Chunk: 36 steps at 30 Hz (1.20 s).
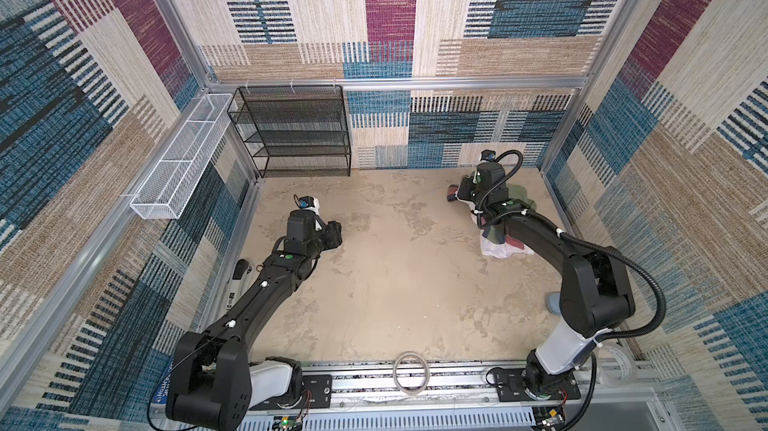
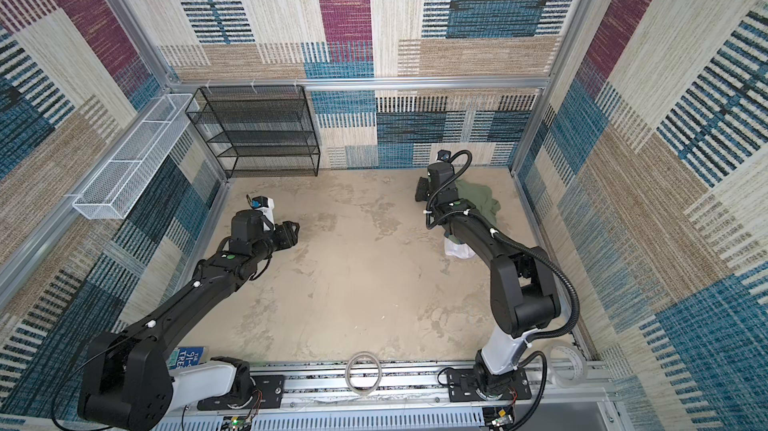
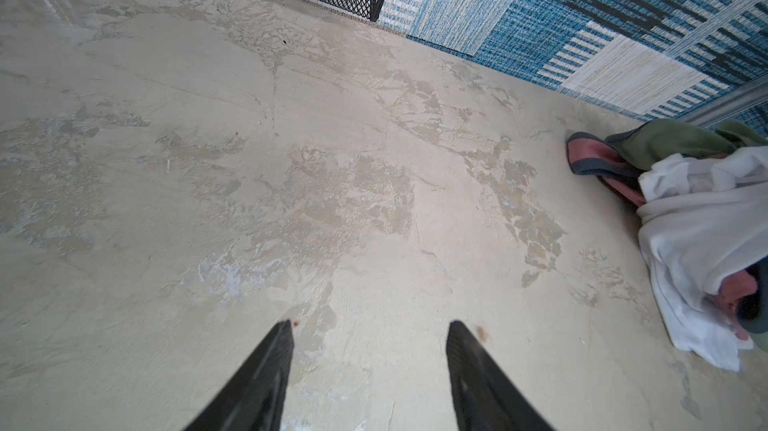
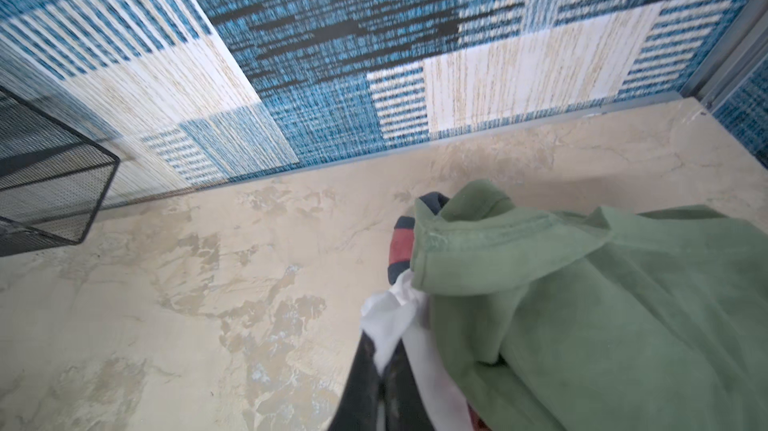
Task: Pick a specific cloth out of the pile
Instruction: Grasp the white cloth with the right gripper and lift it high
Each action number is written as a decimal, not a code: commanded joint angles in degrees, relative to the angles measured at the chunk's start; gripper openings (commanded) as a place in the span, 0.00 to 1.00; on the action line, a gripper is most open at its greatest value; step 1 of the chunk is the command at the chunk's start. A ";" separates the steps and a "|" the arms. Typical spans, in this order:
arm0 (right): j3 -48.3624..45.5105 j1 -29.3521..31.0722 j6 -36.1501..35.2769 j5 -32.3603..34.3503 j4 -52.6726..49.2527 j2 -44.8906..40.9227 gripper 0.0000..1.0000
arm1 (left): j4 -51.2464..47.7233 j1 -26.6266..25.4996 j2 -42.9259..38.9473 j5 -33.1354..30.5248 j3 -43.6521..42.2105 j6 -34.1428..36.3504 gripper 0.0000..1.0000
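Note:
The pile (image 3: 665, 146) lies near the back right corner of the floor: an olive-green garment (image 4: 582, 304) on top, with a red-pink one with dark trim (image 4: 401, 246) beneath it. The white cloth (image 4: 390, 321) sticks out at the pile's edge. My right gripper (image 4: 383, 341) is shut on a fold of it, beside the green garment. In both top views the right arm covers most of the pile, and a white part of the cloth (image 1: 496, 248) shows below the arm. My left gripper (image 3: 370, 323) is open over bare floor on the left, with nothing between its fingers.
A black mesh shelf (image 1: 295, 129) stands at the back left against the wall. A white wire basket (image 1: 178, 158) hangs on the left wall. The patterned back wall (image 4: 415, 75) is close behind the pile. A tape roll (image 1: 411, 372) lies on the front rail.

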 commanded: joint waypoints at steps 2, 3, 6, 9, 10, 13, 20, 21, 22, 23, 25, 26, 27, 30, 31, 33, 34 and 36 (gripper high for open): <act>0.80 -0.55 -0.65 -2.42 2.14 -3.21 0.00 | -0.42 -0.05 -0.68 0.27 0.20 -1.01 0.62; 0.66 -0.65 -0.64 -2.50 2.10 -3.85 0.00 | -0.35 -0.05 -0.82 0.22 0.29 -1.03 0.62; 0.97 -0.89 -0.40 -2.93 1.91 -5.51 0.00 | -0.47 -0.05 -1.30 0.80 0.32 -0.97 0.62; 1.06 -1.03 -0.73 -3.12 1.84 -7.32 0.00 | -0.48 -0.08 -1.50 0.14 0.41 -0.94 0.62; 1.06 -1.09 -0.78 -2.96 1.84 -7.96 0.00 | -0.48 -0.10 -1.56 0.10 0.50 -1.00 0.62; 1.66 -1.20 -0.77 -2.60 1.52 -9.55 0.00 | -0.61 -0.15 -1.78 0.80 0.91 -1.00 0.62; 3.54 -1.25 -0.91 -4.53 0.78 -12.77 0.00 | -0.79 -0.14 -2.25 1.73 1.41 -1.40 0.62; 4.09 -1.26 -1.01 -5.15 0.56 -13.09 0.00 | -0.83 -0.20 -2.37 1.84 1.46 -1.40 0.62; 4.34 -1.25 -1.15 -5.63 0.50 -13.57 0.00 | -0.83 -0.20 -2.58 1.84 1.61 -1.40 0.62; 4.60 -1.22 -1.12 -6.19 0.58 -14.16 0.00 | -0.83 -0.23 -2.89 1.89 1.56 -1.57 0.62; 5.21 -1.21 -1.14 -7.29 0.50 -15.09 0.00 | -0.87 -0.23 -3.51 2.39 1.81 -1.86 0.62; 5.87 -1.24 -1.06 -8.33 0.21 -15.38 0.00 | -1.03 -0.23 -3.88 2.70 2.14 -1.94 0.62; 6.72 -1.26 -1.09 -9.44 -0.35 -15.60 0.00 | -1.33 -0.23 -4.37 2.88 2.44 -2.02 0.62; 9.42 -1.25 -1.52 -12.63 -1.67 -16.05 0.00 | -1.62 -0.32 -5.64 3.07 2.96 -2.17 0.62; 9.86 -1.25 -1.57 -13.38 -1.85 -16.30 0.00 | -1.61 -0.32 -5.94 3.28 3.04 -2.46 0.62; 10.99 -1.23 -1.53 -14.80 -2.22 -16.95 0.00 | -1.58 -0.31 -6.76 4.00 3.21 -2.89 0.62; 11.59 -1.24 -1.52 -15.32 -2.52 -17.14 0.00 | -1.85 -0.31 -7.05 4.35 3.45 -2.90 0.62; 12.92 -1.20 -1.88 -16.67 -3.06 -17.28 0.00 | -2.46 -0.36 -7.66 4.57 3.80 -2.81 0.62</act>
